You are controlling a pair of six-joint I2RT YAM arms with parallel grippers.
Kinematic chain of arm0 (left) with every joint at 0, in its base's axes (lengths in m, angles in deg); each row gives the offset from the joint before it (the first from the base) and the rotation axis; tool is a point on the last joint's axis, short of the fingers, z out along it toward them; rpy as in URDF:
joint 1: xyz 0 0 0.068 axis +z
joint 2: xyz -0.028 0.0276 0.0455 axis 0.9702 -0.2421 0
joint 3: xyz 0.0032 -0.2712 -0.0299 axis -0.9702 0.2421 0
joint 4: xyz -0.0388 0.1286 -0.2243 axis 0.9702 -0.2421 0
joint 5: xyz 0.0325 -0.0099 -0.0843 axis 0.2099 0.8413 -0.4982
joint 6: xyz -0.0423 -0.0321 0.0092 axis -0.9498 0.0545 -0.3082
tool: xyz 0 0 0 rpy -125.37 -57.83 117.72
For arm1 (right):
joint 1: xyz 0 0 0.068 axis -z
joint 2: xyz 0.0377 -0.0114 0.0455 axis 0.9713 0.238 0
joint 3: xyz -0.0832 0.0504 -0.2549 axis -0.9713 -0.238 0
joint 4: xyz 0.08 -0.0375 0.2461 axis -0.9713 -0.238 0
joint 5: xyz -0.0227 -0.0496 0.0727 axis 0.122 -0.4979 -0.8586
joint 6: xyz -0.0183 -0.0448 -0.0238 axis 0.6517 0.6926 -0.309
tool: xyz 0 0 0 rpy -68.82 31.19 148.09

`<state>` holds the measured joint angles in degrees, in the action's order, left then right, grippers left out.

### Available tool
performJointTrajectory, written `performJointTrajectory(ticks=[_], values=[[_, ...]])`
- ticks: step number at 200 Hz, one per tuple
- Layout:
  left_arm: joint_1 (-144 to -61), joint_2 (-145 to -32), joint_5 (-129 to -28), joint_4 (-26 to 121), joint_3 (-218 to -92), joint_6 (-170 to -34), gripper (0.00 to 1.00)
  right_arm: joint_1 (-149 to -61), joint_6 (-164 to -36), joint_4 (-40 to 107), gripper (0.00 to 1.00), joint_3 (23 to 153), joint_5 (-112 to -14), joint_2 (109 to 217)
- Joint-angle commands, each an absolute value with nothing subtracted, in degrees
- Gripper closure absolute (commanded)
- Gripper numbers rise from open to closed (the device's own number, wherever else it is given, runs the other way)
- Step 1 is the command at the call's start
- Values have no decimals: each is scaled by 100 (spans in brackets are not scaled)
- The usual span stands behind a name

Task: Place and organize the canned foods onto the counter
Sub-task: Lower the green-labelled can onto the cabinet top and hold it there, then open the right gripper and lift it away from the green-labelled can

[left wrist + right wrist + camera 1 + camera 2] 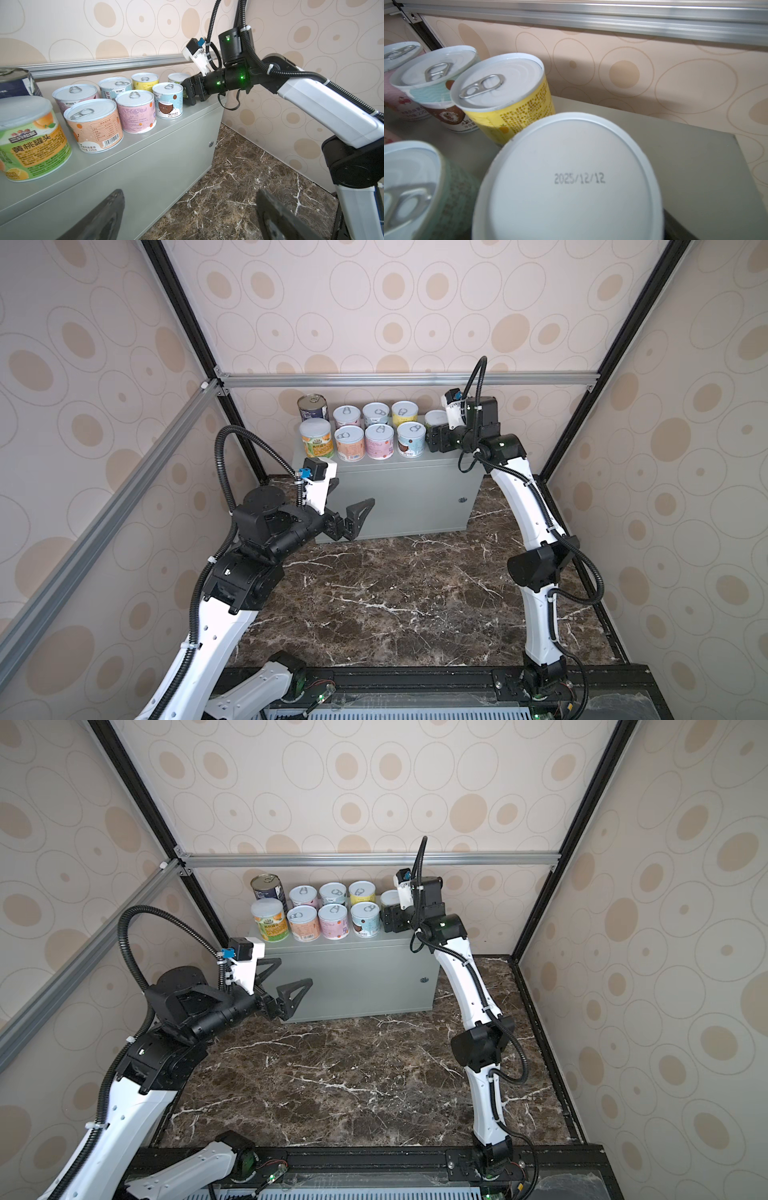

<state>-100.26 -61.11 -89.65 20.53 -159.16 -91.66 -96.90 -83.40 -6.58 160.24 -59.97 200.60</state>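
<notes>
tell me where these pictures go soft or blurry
Right wrist view: the date-stamped can fills the foreground, soft at its rim; the green can beside it is blurred. Left wrist view: the left claw's fingers are dark blurs, the pink can crisp. Both top views: sharp, evenly lit.

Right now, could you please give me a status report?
Left gripper open, empty, before the counter. Right gripper at the end can, jaws unclear. Cans standing in two rows on top. Nothing blocking.
</notes>
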Motion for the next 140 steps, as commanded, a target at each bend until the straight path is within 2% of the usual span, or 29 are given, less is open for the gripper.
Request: performJointTrajectory(ticks=[1, 140], values=[[-10042, -5994, -8968, 2057, -16001, -9013, 2, -9712, -8344, -579, 11, 16132, -5966, 19956], [-10035, -6047, -9108, 2154, -16100, -9111, 2, -9695, -7958, -318, 2, 16060, -5451, 18885]])
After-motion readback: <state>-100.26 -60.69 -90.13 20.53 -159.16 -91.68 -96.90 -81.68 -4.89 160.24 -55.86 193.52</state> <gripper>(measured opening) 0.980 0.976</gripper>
